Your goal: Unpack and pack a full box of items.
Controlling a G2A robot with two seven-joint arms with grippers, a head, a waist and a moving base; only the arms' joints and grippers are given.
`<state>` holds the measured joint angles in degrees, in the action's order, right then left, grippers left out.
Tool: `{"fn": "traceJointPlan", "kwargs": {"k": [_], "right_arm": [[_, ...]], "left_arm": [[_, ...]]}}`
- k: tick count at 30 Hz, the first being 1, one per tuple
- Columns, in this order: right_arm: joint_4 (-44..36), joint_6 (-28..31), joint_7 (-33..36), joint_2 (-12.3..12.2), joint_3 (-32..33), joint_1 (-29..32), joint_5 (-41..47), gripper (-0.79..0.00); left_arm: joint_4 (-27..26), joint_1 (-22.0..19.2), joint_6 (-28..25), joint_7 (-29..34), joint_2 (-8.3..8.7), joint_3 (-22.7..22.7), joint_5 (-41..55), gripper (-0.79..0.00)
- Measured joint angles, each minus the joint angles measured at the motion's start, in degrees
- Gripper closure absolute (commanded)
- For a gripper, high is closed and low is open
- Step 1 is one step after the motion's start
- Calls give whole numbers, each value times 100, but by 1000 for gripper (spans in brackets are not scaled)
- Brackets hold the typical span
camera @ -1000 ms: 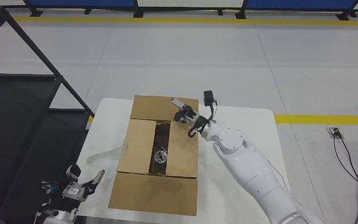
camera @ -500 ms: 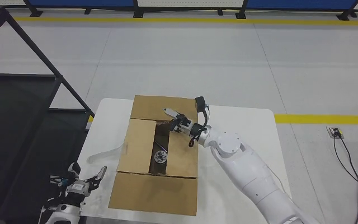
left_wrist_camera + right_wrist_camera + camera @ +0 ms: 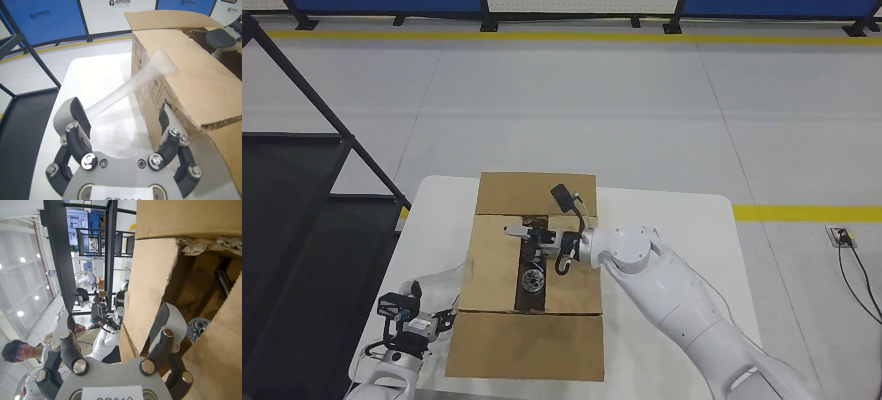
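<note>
over on the left, the left gripper [image 3: 119,105] hangs low beside the near corner of the box [image 3: 530,345]. its fingers are spread wide with nothing between them. a loose strip of clear tape [image 3: 132,83] trails from the box's side wall down toward the table [image 3: 90,72], passing right by one finger pad. i can't tell whether it touches.

the box sits mid-table with its long flaps only parted, leaving a narrow dark slot. down in that slot lies a round toothed metal part [image 3: 531,279].

the right gripper [image 3: 117,312] is over the slot, also open and holding nothing. it straddles the inner edge of the left flap [image 3: 149,279], with one finger dipped into the gap and the other out above the cardboard.

from where i stand, the job right now looks like folding that flap back. to do it well, i'd close the fingers on the cardboard edge alone, deep enough that the pads get a proper bite. then swing the flap outward along its crease rather than hauling straight up, or the whole box may lift or skid. the inner finger should stay clear of the part below. the left gripper is well placed to steady the wall, though it should mind the sticky tape. the right flap [image 3: 577,278] would come after.
</note>
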<state>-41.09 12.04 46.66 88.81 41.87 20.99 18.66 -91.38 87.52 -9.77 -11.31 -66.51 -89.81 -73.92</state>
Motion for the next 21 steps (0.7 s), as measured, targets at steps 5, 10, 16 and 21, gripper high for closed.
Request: {"fn": "traceJointPlan", "kwargs": {"k": [5, 10, 16, 21], "right_arm": [[299, -37, 28, 103, -85, -168, -130, -785], [567, -93, 84, 216, -185, -292, -267, -785], [885, 224, 255, 375, -186, -357, -39, -785], [1190, 586, 525, 510, -96, -429, 349, -785]], "left_arm": [[-23, -76, 63, 41, -21, 72, 20, -785], [-28, -143, 99, 103, -38, 116, 70, -785], [-117, 15, 130, -25, -38, -27, 135, -785], [-360, 377, 82, -277, -19, -350, 271, -785]]}}
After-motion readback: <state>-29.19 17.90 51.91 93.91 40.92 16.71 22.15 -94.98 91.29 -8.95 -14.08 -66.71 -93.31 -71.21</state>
